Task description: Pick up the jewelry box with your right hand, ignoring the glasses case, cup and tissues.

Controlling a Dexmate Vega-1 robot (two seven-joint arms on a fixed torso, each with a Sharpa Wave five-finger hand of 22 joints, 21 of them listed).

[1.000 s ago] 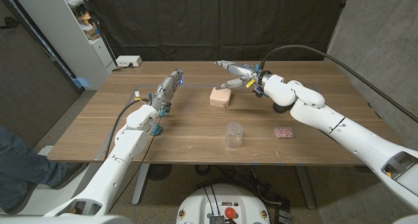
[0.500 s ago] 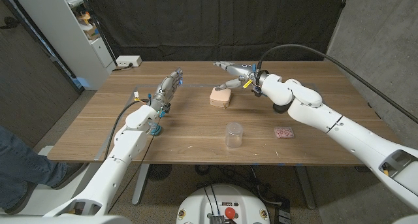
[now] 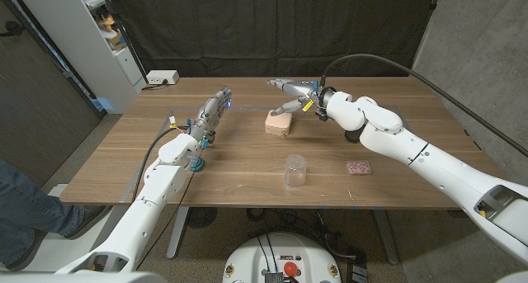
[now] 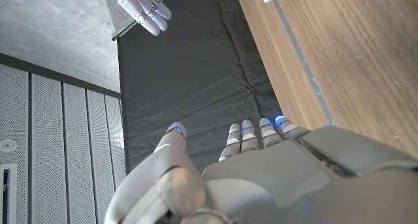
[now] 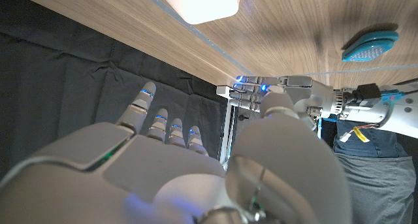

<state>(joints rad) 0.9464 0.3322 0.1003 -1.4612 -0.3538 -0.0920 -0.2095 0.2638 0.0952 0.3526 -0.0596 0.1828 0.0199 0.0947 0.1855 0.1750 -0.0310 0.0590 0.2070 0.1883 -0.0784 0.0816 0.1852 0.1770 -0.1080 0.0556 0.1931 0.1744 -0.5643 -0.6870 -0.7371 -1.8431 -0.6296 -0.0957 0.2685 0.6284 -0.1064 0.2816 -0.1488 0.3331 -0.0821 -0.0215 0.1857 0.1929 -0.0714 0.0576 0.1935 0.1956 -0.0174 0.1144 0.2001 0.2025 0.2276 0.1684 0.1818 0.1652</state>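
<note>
**A:** The small pale pink rounded jewelry box [image 3: 279,123] sat on the wooden table [image 3: 247,163], far middle, not lifted. Over the last second the right hand [image 3: 294,96] crept a bit further over it, fingers spread, holding nothing.

**B:** So a reach, no grasp yet. The left hand [image 3: 211,114] was empty too, fingers apart, well off to the side. The clear plastic cup [image 3: 294,170] was untouched.

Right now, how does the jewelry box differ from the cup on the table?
The jewelry box is a solid pinkish-beige block with rounded corners; the cup is clear and see-through. The jewelry box sits farther back on the table, just beside the right hand; the cup stands nearer the front edge, apart from both hands. The box is low and squat; the cup stands taller than wide. Both rest upright on the wood, unheld.
</note>
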